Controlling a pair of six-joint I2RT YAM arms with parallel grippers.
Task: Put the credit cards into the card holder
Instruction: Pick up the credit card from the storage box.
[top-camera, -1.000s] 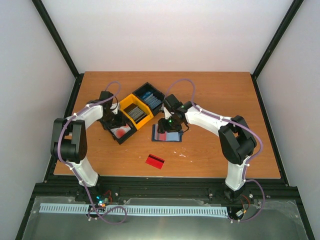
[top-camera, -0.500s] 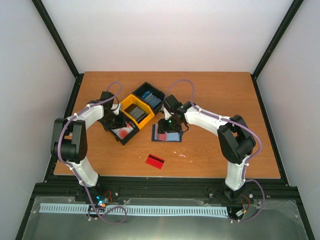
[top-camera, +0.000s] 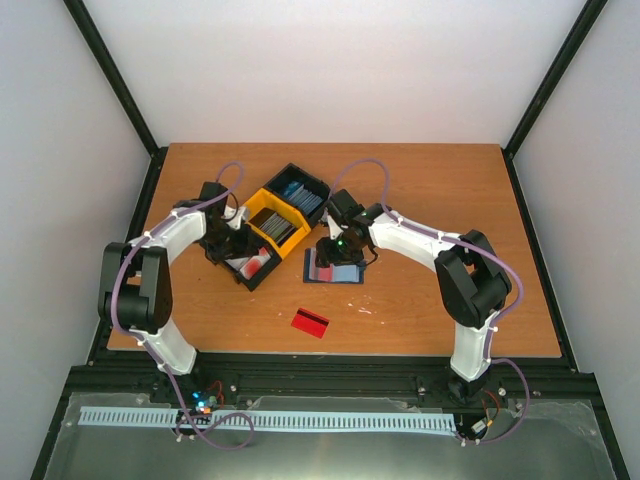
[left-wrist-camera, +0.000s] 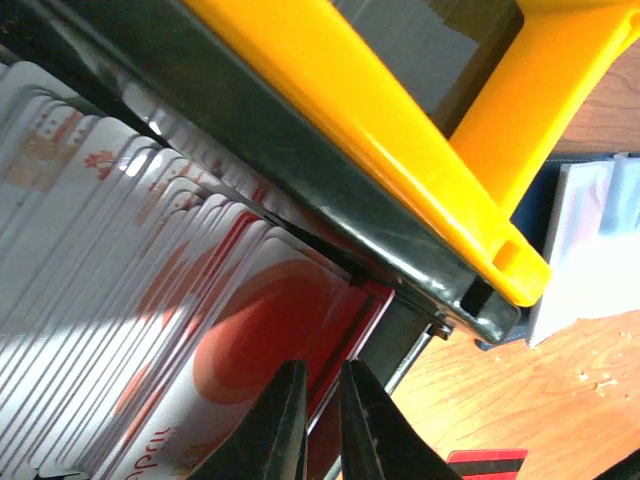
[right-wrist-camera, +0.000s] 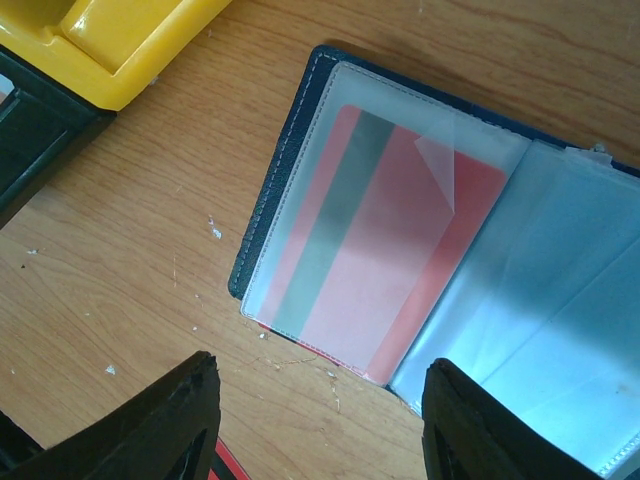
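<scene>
The card holder (top-camera: 335, 270) lies open on the table, navy with clear inner pockets. One red credit card (right-wrist-camera: 380, 250) with a dark stripe sits inside its left pocket. My right gripper (right-wrist-camera: 320, 430) hovers just above the holder's near edge, open wide and empty. My left gripper (left-wrist-camera: 322, 420) is down in the near black bin (top-camera: 248, 265), among a stack of red and white credit cards (left-wrist-camera: 150, 290). Its jaws are closing on the edge of the end card. Another red card (top-camera: 310, 322) lies loose on the table in front.
A yellow bin (top-camera: 272, 222) and a second black bin (top-camera: 300, 192), both holding dark and blue cards, stand in a diagonal row behind the near bin. The yellow bin's wall (left-wrist-camera: 400, 150) is close over my left gripper.
My left gripper has shifted a little up and right inside the near black bin, and the bin has nudged with it. The right arm has not moved.
</scene>
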